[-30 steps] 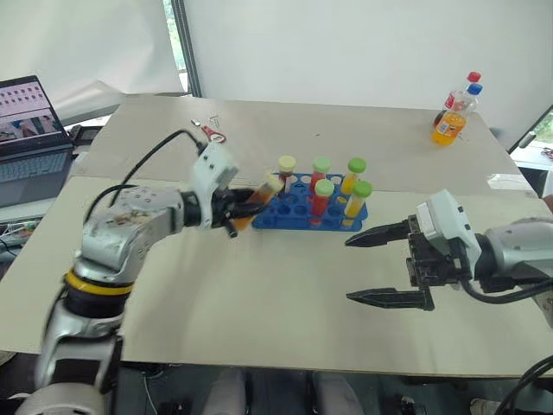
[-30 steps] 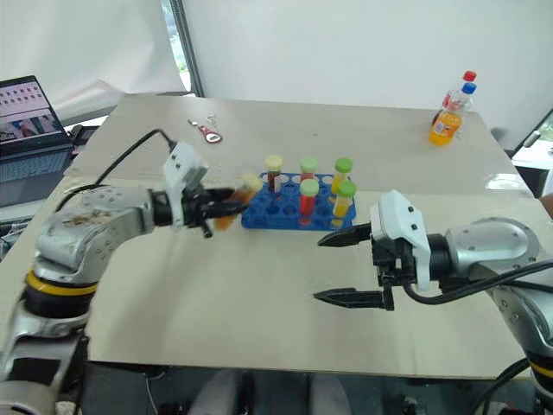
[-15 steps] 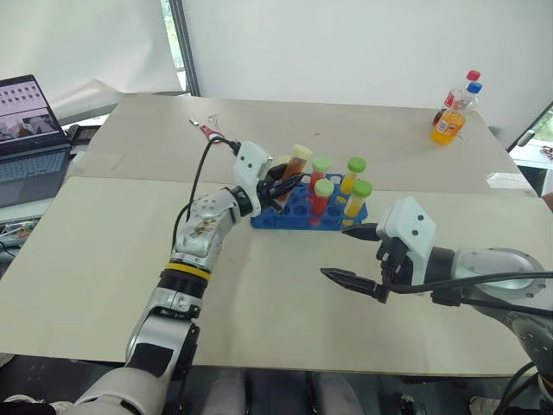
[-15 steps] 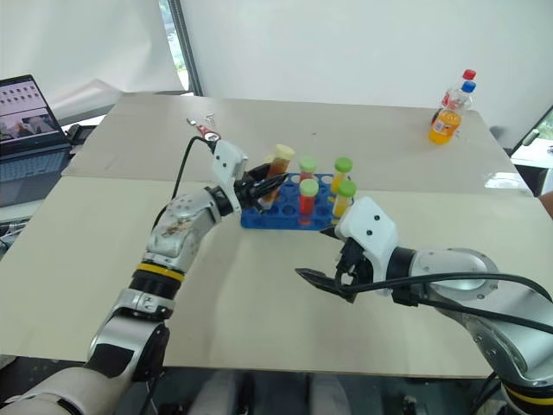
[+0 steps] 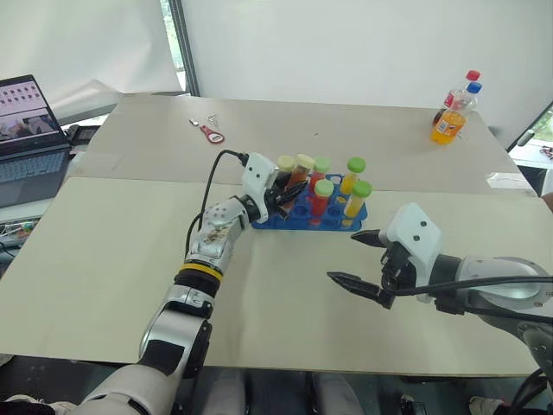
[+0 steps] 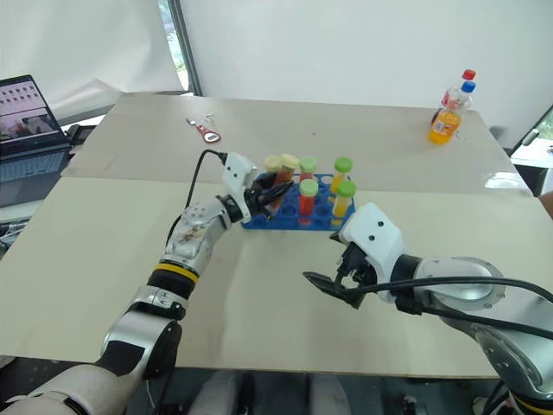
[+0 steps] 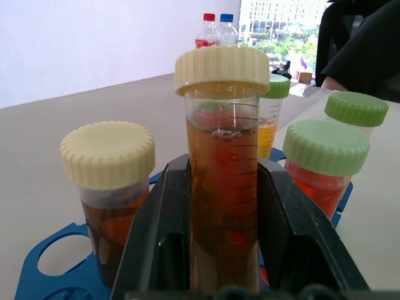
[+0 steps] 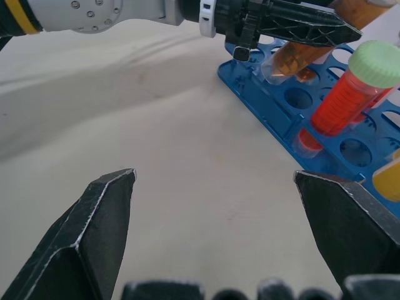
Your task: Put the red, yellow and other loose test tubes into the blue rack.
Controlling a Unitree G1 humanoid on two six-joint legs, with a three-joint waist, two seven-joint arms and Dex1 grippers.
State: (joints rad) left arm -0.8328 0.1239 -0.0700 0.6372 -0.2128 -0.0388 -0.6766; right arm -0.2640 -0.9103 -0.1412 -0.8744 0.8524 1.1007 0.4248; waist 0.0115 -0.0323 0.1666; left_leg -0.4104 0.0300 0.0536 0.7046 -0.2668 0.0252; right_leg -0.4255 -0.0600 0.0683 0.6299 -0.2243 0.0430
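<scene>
One amber tube [image 5: 296, 172] sits clamped in the left pincer [image 5: 282, 185], tilted over the blue rack [image 5: 338, 217] beside a cream-capped tube [image 5: 285, 164], likely to line it up with a hole; the right pincer [image 5: 358, 259] hangs spread wide above the bench [image 5: 104, 251], empty

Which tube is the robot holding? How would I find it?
Look at the blue rack in the middle of the table. At its left end, the left gripper is shut on a tube of brownish-orange liquid with a pale yellow cap. It is the one clamped between black fingers; its neighbours stand free.
</scene>
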